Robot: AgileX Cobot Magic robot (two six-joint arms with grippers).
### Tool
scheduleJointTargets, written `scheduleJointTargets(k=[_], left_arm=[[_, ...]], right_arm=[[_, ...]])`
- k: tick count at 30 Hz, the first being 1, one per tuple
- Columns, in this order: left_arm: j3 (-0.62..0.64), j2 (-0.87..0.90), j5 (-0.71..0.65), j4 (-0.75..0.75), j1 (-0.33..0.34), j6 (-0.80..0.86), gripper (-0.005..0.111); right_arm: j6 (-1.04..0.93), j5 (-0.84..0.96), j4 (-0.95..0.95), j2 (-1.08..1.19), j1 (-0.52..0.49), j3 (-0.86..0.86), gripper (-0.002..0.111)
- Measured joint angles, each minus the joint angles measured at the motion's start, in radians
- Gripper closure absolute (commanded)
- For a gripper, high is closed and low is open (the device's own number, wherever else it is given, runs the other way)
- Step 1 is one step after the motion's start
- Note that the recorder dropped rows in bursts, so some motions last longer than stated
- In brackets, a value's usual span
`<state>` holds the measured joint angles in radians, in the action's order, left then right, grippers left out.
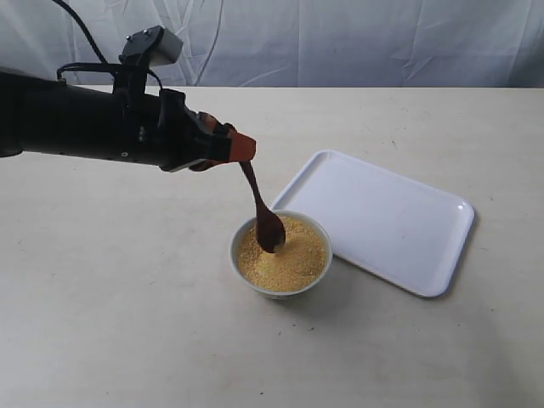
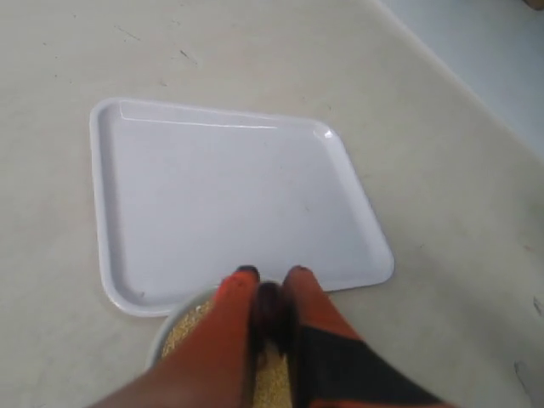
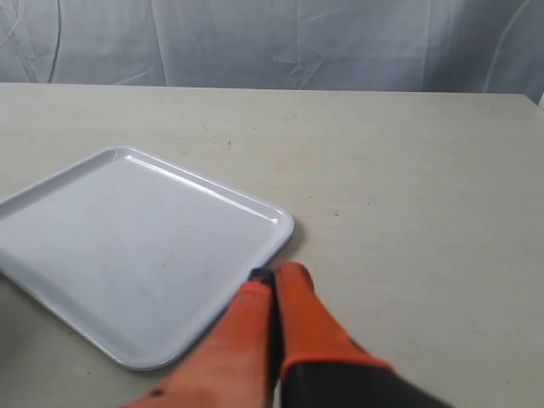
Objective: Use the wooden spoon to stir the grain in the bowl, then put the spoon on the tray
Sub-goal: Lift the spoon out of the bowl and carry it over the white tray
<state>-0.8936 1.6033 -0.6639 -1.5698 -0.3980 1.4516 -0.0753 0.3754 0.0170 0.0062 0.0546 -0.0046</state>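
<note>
Nearest the exterior camera stands the small round white bowl (image 1: 235,255), holding fine golden-yellow grain (image 1: 293,259). Left gripper (image 1: 244,150) is clamped on the handle of the dark reddish-brown wooden spoon (image 1: 255,197). The spoon's oval end sits in the grain, and the handle leans toward 11 o'clock. Step in hand, as judged: stirring. The next move calls for lifting clear, then carrying toward 2 o'clock to the flat white rectangular tray (image 1: 382,221) just beside the bowl. Right gripper (image 3: 274,279): fingers together, holding nothing.

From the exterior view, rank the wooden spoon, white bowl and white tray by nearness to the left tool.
1. Dark reddish-brown wooden spoon, held in the left tool.
2. Small round white bowl, just below, holding the spoon's tip.
3. Flat white rectangular tray, off to the right.
</note>
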Motion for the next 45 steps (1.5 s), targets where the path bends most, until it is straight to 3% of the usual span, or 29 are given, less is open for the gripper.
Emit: scheduleJointTargets(k=[22, 28, 34, 45], left_arm=[[-0.037, -0.058, 0.001, 0.054, 0.0, -0.129, 0.107], [-0.041, -0.045, 0.003, -0.109, 0.0, -0.135, 0.107], [-0.113, 0.029, -0.005, -0.158, -0.002, -0.192, 0.107], [-0.348, 0.291, 0.069, -0.16, -0.151, -0.413, 0.107]], right_arm=[[0.0, 0.0, 0.0, 0.0, 0.0, 0.0, 0.108], [0.001, 0.0, 0.0, 0.0, 0.0, 0.0, 0.108], [0.001, 0.0, 0.0, 0.0, 0.0, 0.0, 0.108], [0.0, 0.0, 0.002, 0.0, 0.0, 0.0, 0.108]])
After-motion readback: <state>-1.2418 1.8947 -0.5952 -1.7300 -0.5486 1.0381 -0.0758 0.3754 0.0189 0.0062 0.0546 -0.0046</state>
